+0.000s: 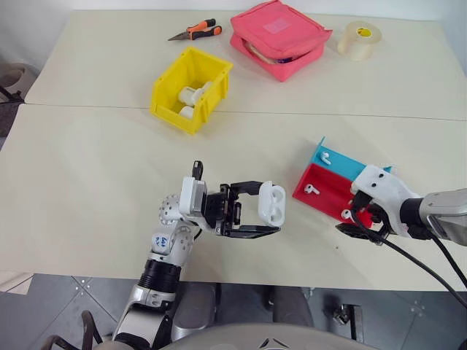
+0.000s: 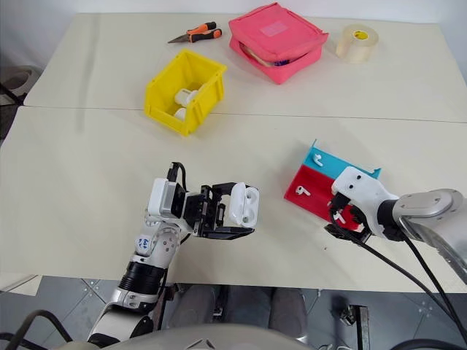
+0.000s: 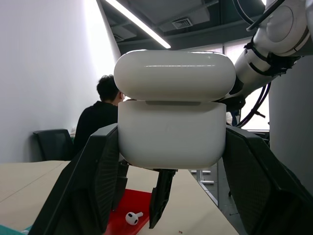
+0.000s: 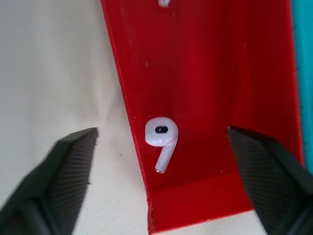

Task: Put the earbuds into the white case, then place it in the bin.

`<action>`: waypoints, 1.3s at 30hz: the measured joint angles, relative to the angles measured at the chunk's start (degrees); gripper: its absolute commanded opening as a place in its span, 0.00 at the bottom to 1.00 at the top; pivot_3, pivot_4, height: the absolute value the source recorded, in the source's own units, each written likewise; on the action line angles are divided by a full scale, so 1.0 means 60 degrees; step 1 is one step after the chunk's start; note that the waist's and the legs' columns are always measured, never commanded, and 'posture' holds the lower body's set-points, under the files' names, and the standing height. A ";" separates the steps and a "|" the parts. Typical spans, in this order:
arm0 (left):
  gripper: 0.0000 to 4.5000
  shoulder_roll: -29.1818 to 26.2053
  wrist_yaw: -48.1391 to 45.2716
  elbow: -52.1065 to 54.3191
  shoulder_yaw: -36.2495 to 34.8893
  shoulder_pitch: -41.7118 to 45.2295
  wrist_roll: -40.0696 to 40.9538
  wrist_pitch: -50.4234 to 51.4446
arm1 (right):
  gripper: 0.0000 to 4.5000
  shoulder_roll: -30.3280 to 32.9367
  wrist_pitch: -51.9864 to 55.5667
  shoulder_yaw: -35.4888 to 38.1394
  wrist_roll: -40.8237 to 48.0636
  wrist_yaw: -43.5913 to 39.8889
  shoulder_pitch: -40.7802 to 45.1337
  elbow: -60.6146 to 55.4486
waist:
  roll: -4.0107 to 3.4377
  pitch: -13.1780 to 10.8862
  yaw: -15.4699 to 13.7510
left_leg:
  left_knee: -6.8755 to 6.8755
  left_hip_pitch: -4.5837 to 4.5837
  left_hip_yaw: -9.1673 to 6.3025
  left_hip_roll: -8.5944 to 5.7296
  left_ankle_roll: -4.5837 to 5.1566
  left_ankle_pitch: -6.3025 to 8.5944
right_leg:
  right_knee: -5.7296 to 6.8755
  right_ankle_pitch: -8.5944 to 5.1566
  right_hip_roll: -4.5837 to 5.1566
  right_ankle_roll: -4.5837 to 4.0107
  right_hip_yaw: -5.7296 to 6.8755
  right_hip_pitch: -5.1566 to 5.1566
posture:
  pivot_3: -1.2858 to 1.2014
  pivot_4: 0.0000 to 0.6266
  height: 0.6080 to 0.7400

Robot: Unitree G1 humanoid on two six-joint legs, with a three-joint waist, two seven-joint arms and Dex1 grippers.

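My left gripper (image 1: pixel 265 210) is shut on the white case (image 1: pixel 271 203), holding it above the near table edge. In the left wrist view the white case (image 3: pixel 173 117) sits between the fingers with its lid open. My right gripper (image 1: pixel 359 221) hangs open over the near end of the red and blue tray (image 1: pixel 322 198). One earbud (image 4: pixel 161 136) lies on the red floor between its open fingertips, untouched. Another earbud (image 1: pixel 312 189) lies further along the red part, and a third (image 1: pixel 325 157) in the blue part. The yellow bin (image 1: pixel 169 108) stands at the far left.
White cases (image 1: pixel 191 95) lie inside the bin. A pink zip pouch (image 1: pixel 279 38), a tape roll (image 1: pixel 357 39) and orange-handled pliers (image 1: pixel 197 30) lie at the table's far side. A person (image 3: pixel 100 120) sits in the background of the left wrist view.
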State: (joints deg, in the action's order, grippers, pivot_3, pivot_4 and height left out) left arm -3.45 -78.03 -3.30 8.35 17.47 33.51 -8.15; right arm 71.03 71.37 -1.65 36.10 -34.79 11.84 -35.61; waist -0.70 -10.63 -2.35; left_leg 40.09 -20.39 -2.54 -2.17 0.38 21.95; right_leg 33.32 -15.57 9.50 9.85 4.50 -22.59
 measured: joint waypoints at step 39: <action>0.62 -0.0287 -0.0078 0.0000 -0.0020 -0.0045 0.0004 -0.0007 | 0.18 -0.0315 -0.1028 -0.0808 -0.1517 -0.0887 0.0199 -0.0097 | 0.0003 0.0003 0.0151 | 0.0008 0.0008 0.0002 0.0004 -0.0001 0.0000 | 0.0015 0.0001 -0.0002 0.0002 -0.0002 0.0002 | 0.52 0.24 1.00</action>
State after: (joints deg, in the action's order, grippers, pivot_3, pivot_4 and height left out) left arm -5.17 -78.50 -3.30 8.23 17.20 33.53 -8.19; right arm 69.14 65.21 -6.50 26.99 -40.11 13.04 -36.20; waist -0.68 -10.61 -1.45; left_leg 40.14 -20.34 -2.53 -2.15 0.37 21.95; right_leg 33.41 -15.56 9.49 9.86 4.48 -22.58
